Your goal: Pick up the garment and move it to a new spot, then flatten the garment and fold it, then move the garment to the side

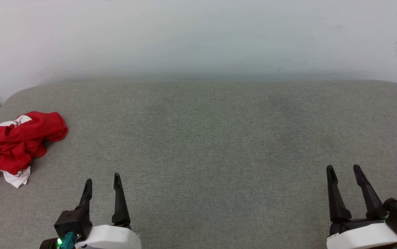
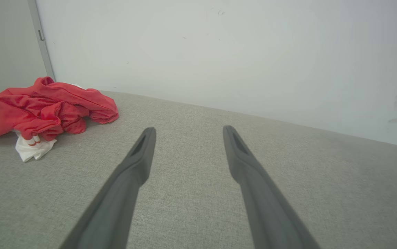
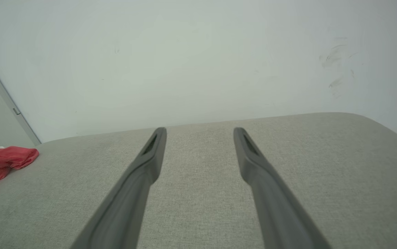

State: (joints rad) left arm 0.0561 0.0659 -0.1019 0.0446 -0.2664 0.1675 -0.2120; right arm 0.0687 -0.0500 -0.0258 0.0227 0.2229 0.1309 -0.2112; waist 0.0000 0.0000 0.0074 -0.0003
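The garment (image 1: 15, 141), a red T-shirt with a bit of white sleeve poking out, lies crumpled in a heap at the far left of the grey cushioned surface (image 1: 205, 138). It also shows as a red bundle in the left wrist view (image 2: 46, 110) and at the left edge of the right wrist view (image 3: 1, 162). My left gripper (image 1: 102, 180) hovers open near the front edge, to the right of the garment and apart from it. My right gripper (image 1: 343, 168) is open at the front right, far from the garment. Both hold nothing.
A pale wall (image 1: 198, 38) rises right behind the grey surface. The surface has rounded back corners, and a grey door frame (image 2: 41, 38) stands behind the garment at the left.
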